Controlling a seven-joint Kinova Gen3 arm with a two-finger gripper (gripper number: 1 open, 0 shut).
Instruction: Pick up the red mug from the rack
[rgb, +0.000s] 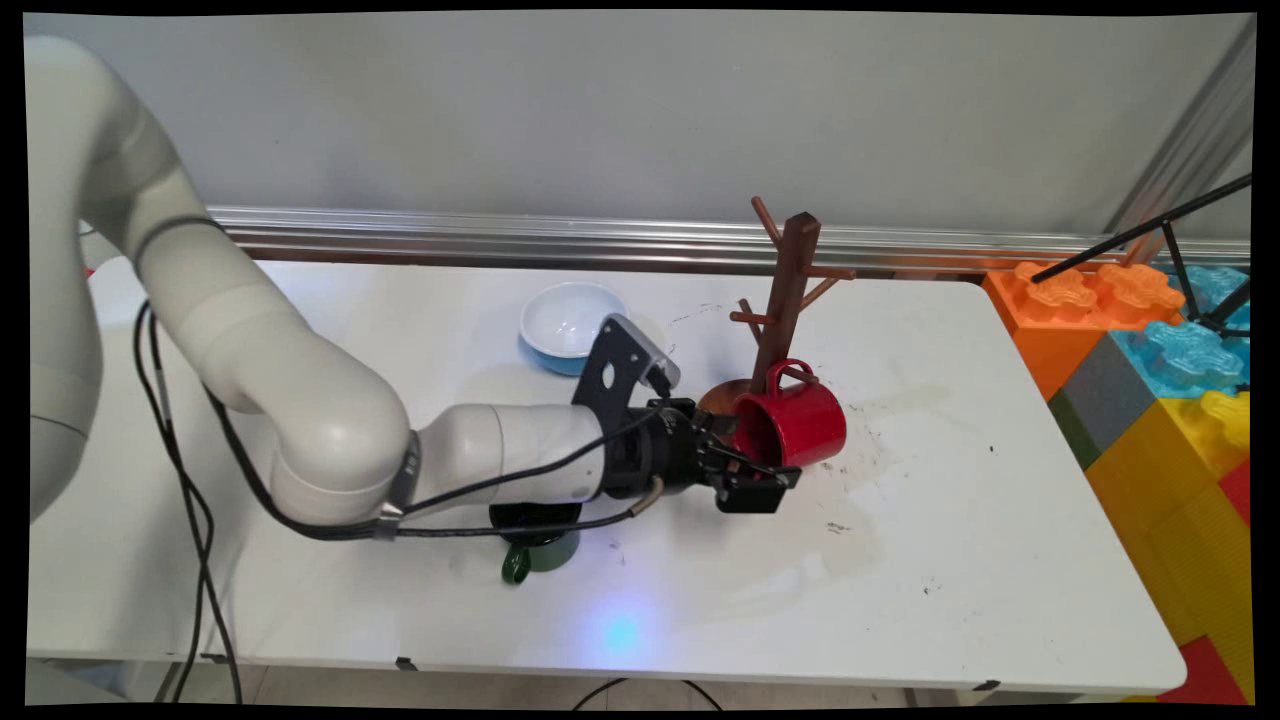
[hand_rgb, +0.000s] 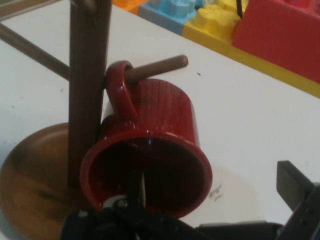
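Your red mug (rgb: 795, 420) hangs by its handle on the lowest peg of the wooden mug tree (rgb: 790, 290), mouth tipped toward the arm, so the peg carries it. The gripper (rgb: 752, 478) sits at the mug's eight o'clock; its fingers look spread, one inside the rim, one outside and clear of the wall, so they are not pinching it. On the worktop (rgb: 950, 560), a blue-and-white bowl (rgb: 568, 322) lies at the mug's ten o'clock, and a green mug (rgb: 535, 555) sits under the forearm.
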